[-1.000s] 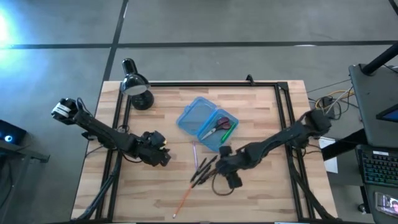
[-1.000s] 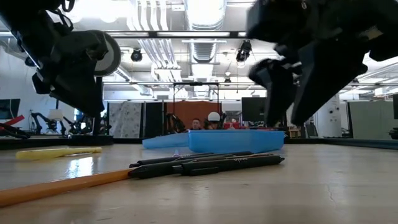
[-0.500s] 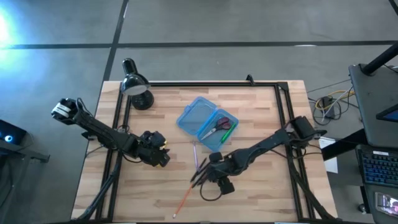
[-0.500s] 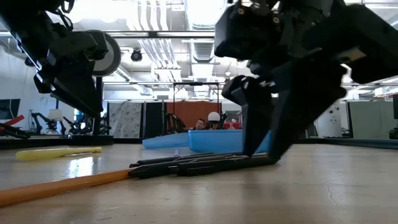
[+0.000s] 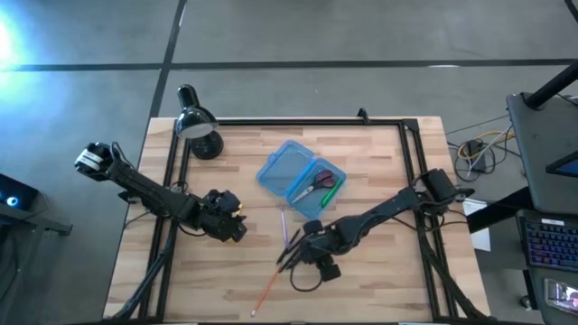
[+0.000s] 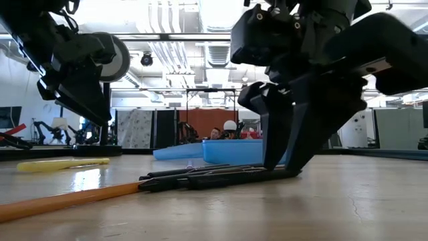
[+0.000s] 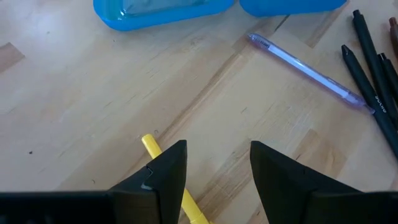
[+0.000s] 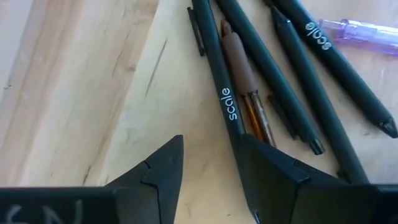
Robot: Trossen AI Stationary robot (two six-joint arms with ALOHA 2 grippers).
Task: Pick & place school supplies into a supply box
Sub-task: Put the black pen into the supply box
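Several black pens (image 8: 273, 68) and a brown one (image 8: 239, 74) lie in a bundle on the table (image 5: 379, 153). My right gripper (image 8: 211, 149) is down at their near ends (image 6: 281, 171), fingers apart. One finger covers the end of a black pen marked "scale"; the other stands over bare wood. A pale purple pen (image 7: 305, 68) lies beside the bundle. The supply box (image 5: 289, 171) lies open with red-handled scissors (image 5: 318, 183) and a green pen inside. My left gripper (image 7: 217, 152) hangs open above a yellow pen (image 7: 155, 149). My right gripper comes from above, slanting down, with one finger (image 8: 261, 168) over the near end of the "scale" pen (image 8: 229, 115). That finger hides the spot, so I cannot tell whether it touches. The pen lies flat on the table.
A black desk lamp (image 5: 194, 122) stands at the far left corner. An orange pencil (image 5: 266, 291) lies near the front edge, pointing toward the black pens. A black frame runs along the table's edges. Bare wood shows right of the box and at the front right.
My right gripper has gone slightly toward the table's left edge and down, from over the black pens to their near ends, its fingertips now at table height. The pens have not moved.
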